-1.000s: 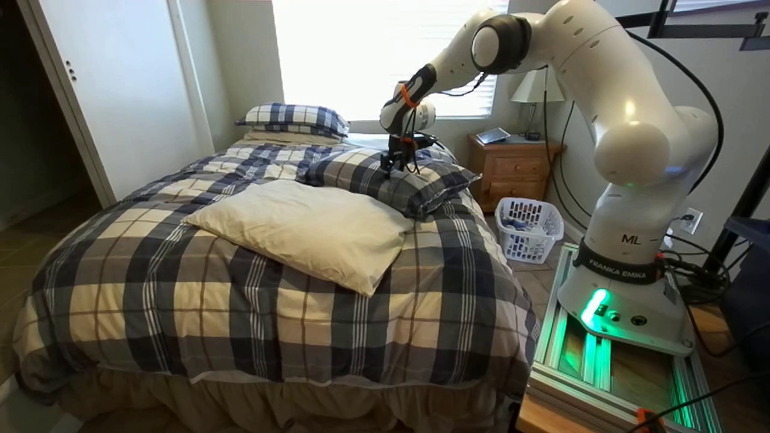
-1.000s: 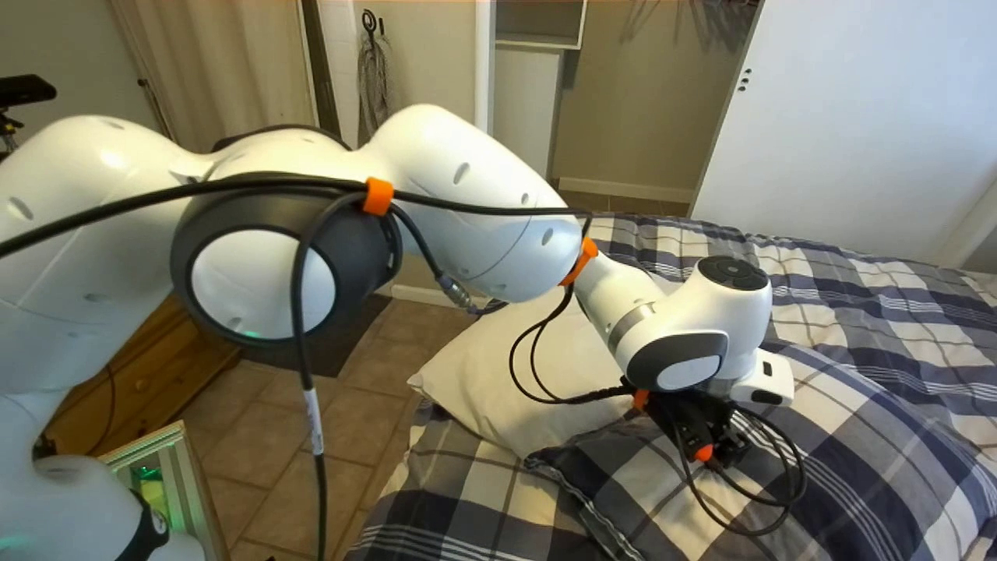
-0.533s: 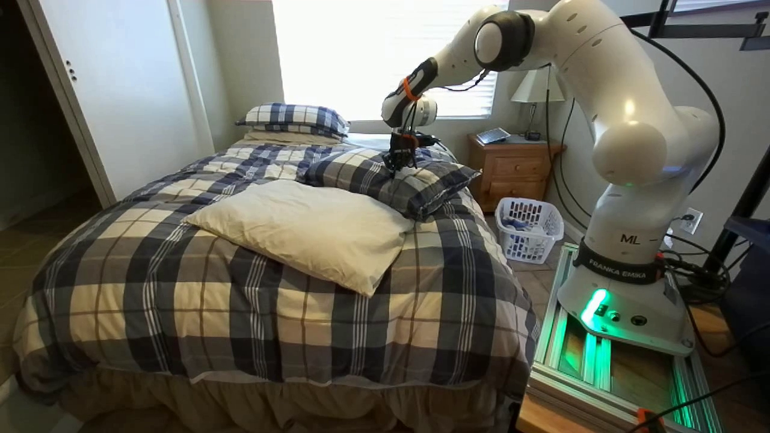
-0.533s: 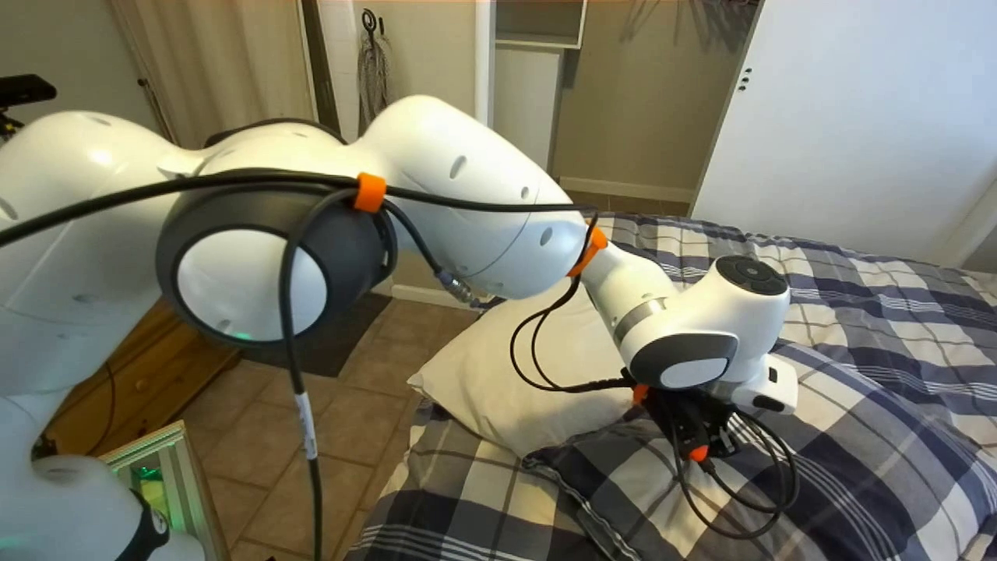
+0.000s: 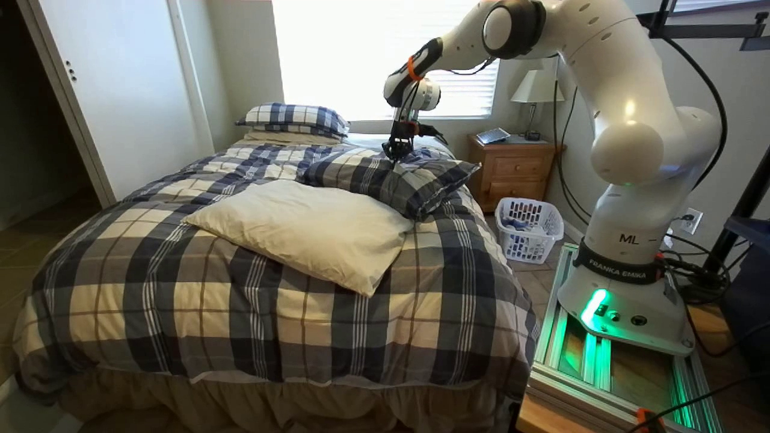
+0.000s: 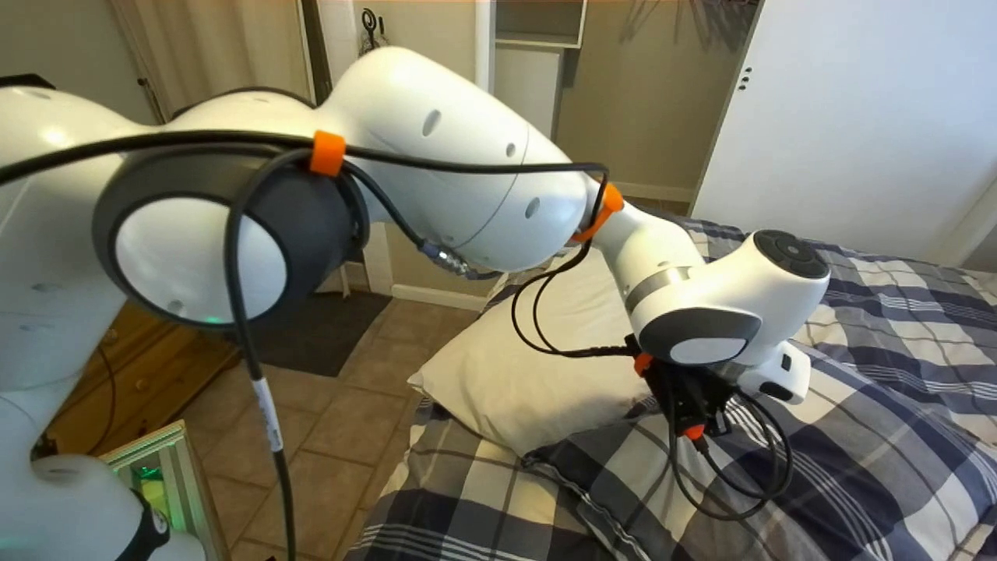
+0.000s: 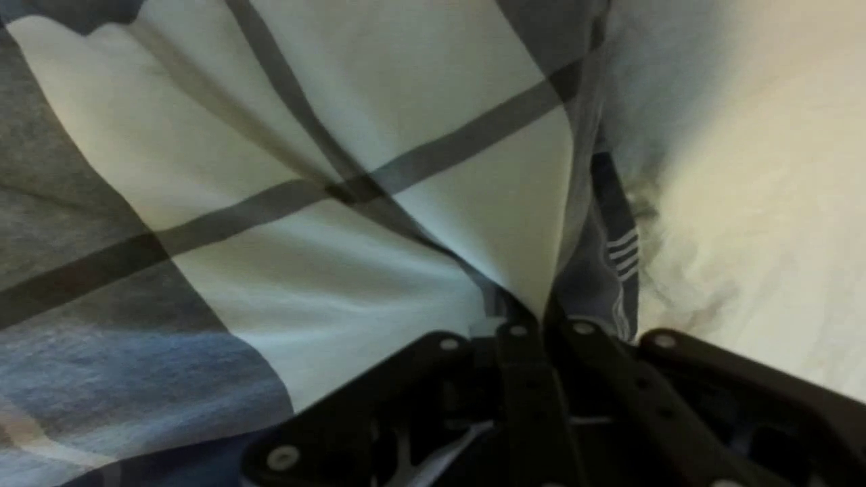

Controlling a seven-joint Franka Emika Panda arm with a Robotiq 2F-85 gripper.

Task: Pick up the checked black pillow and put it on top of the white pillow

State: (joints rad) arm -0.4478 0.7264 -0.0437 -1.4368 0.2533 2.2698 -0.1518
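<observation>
The checked black pillow (image 5: 421, 192) lies on the bed, its near edge against the white pillow (image 5: 307, 231). My gripper (image 5: 394, 159) stands over its middle in an exterior view, where the cloth rises to a small peak below the fingertips. In the wrist view, folds of the checked pillow (image 7: 379, 122) run together into the gripper (image 7: 543, 328), whose jaws are shut on a pinch of its cover. The white pillow (image 7: 758, 203) fills the right side there. Cables and the wrist hide the fingertips in an exterior view that shows the white pillow (image 6: 537, 382) behind the arm.
A plaid bedcover (image 5: 325, 337) spreads under both pillows. Blue-and-white plaid pillows (image 5: 295, 117) sit at the bed's head. Beside the bed are a white laundry basket (image 5: 529, 231) and a wooden nightstand (image 5: 517, 171) with a lamp (image 5: 537, 90). Loose cables (image 6: 752, 514) hang around the wrist.
The jaws have closed on the pillow's cover. Wrist and arm have risen somewhat, drawing the cloth up into a small peak. The white pillow has stayed put.
</observation>
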